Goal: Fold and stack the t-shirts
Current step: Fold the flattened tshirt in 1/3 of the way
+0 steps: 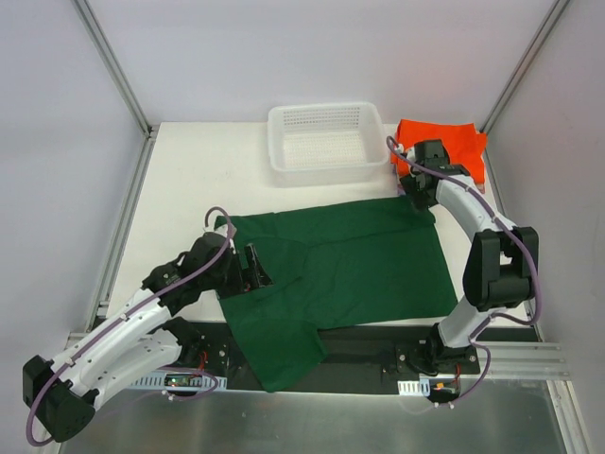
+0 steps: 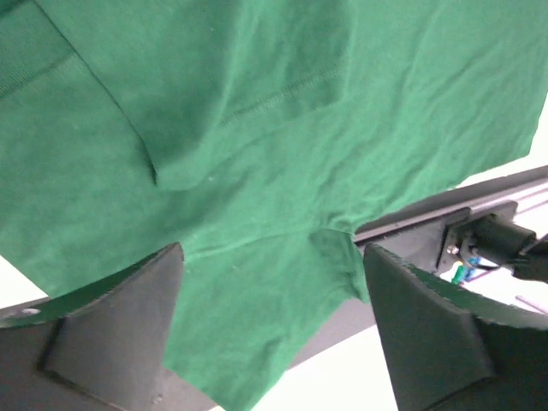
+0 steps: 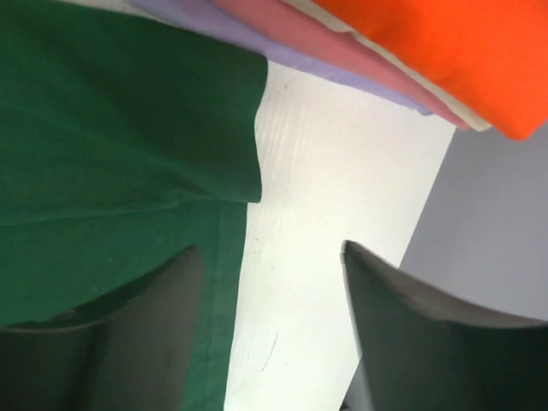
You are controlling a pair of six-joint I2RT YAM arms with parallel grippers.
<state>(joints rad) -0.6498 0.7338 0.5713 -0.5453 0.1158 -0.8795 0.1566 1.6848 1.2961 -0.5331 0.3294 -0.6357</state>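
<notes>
Green shirt (image 1: 350,270) lies spread flat mid-table, partly folded, with one flap draped over the near edge onto the black rail (image 1: 369,345). Left gripper (image 1: 260,270) hovers over its left side, jaws spread wide and empty; its wrist view shows creased, doubled cloth beneath them. Right gripper (image 1: 408,184) hangs at the shirt's far right corner, also spread and empty, one finger over the hem and the other over bare table (image 3: 342,171). The folded stack (image 1: 444,142), orange on top, lies just beside it, and the basket (image 1: 321,142) is to its left.

Likely troubles:
- The right jaws close beside the hem and miss it, or that arm nudges the stack askew.
- The left pinches only one layer, so the fold goes crooked.
- The draped flap catches on the rail when pulled.
</notes>
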